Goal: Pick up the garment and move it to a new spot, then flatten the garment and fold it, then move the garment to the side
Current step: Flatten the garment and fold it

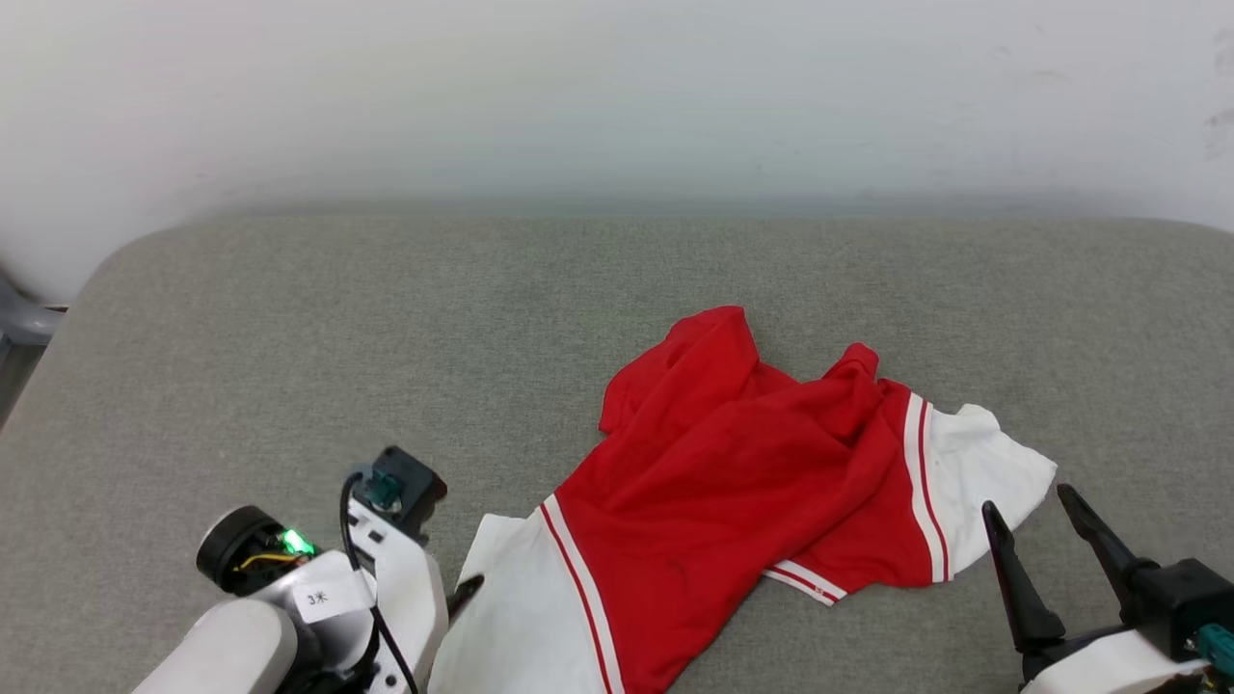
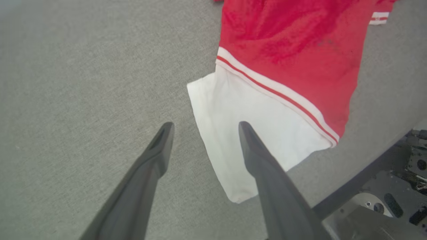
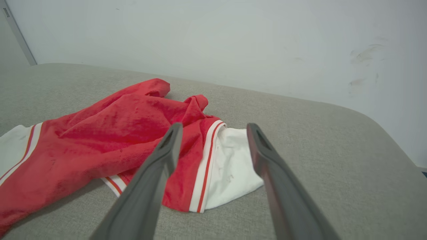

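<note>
Garment [image 1: 733,482] lies crumpled, centre-right of head view, on grey cushion [image 1: 289,337]. Left gripper [image 2: 205,125] and right gripper [image 3: 214,126] both gape wide, empty, near the white sleeves. Risk: a thin sleeve-only pinch may slip or drag the cloth bunched.

The garment [image 1: 733,482] (white sleeve) runs off the head view's bottom.

A small white sticker [image 1: 318,599] on the left arm's pale wrist casing [image 1: 403,590] carries black print reading "3米": the numeral 3 followed by a single Chinese character, set slightly tilted.
</note>
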Tool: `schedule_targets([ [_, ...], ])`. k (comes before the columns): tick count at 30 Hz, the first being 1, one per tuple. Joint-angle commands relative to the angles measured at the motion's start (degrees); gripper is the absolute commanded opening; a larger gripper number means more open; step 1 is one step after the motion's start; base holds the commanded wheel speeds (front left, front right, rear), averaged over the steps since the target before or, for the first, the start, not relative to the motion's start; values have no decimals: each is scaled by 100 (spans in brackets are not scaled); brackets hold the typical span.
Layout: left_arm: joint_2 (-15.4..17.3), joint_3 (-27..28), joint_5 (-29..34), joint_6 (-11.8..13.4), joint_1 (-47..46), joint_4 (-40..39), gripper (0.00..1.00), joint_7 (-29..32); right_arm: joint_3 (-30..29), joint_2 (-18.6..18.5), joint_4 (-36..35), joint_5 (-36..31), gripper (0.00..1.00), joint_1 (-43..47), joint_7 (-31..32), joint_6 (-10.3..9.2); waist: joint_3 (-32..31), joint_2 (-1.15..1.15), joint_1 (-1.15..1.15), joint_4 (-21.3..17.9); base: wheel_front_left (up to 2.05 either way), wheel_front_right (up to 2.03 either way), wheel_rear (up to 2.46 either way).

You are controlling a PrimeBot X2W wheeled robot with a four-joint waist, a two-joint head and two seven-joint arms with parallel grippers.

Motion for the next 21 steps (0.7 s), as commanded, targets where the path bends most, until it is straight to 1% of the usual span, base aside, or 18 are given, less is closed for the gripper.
schedule_targets([
  [1, 156, -135, -145, -2, -62, -66, 100, 206, -31, 62, -75, -36, 100, 112, 18, -6, 24, 0, 0, -28, 0, 0, 0],
  [5, 439, -410, -464, -3, -45, -149, 100, 502, -63, 134, -148, -56, 100, 181, 10, -5, 123, 0, 0, -82, 0, 0, 0],
  [9, 563, -556, -567, -3, -18, -18, 100, 517, -62, 159, -164, -84, 100, 138, -16, -5, 271, 0, 0, -136, 0, 0, 0],
  [16, 578, -904, -602, -4, 29, 366, 100, 400, -20, 165, -87, -93, 100, -41, -56, -6, 555, 0, 0, -226, 0, 0, 0],
  [21, 496, -1191, -637, -4, 71, 722, 100, 330, -5, 166, -24, -96, 100, -136, -107, -5, 697, 0, 0, -261, 0, 0, 0],
])
